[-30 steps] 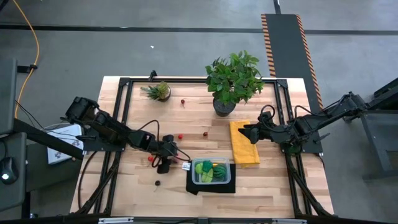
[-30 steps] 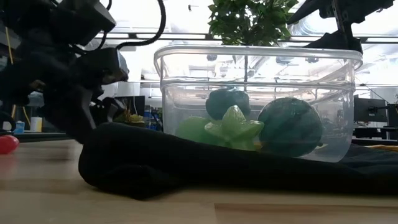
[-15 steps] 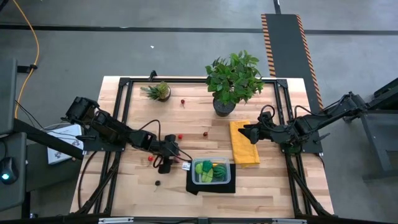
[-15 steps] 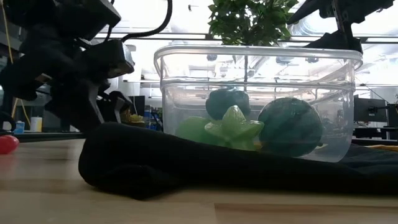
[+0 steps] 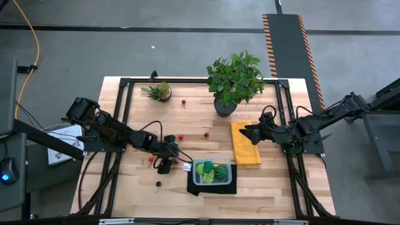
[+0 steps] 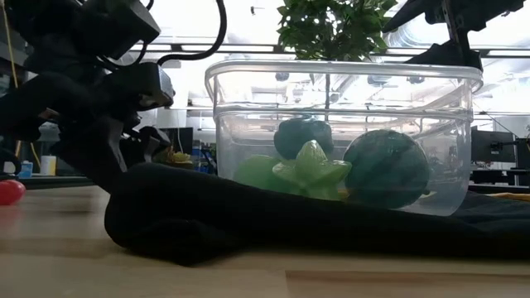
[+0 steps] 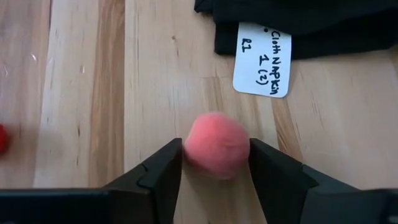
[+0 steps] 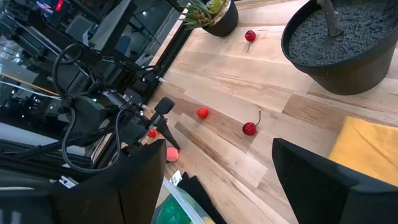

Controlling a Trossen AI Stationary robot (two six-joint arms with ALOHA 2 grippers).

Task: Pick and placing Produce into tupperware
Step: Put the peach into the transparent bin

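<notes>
Two arms over the table: L arm reaches in low from the table's left side, stretched toward the middle, wrist bent down so the left gripper [image 7: 216, 163] sits at the wood surface. Its fingers [image 7: 158, 171] are open around a pink produce piece [image 7: 216, 146], one finger on each side, piece resting at table level. Just ahead of the gripper: white label [image 7: 262, 60] lying on the wood, and beyond it the edge of the black mat [image 7: 298, 25]. Off to one side of the gripper, a red piece [image 7: 2, 137] at the frame edge.

Tupperware [image 5: 212, 172] sits on the mat right beside the L gripper, w/ green and yellow produce [image 5: 211, 171] already inside; low view shows green star-shaped piece [image 6: 311, 168] and dark round piece [image 6: 386, 168] in it.

R arm comes in from the table's right side, roughly level, right gripper [image 5: 248, 133] hovering over the yellow cloth [image 5: 244, 145], fingers spread wide, nothing in them. Ahead of it: cherries [image 8: 249, 128], strawberry [image 8: 202, 112], big plant pot [image 8: 342, 43]
</notes>
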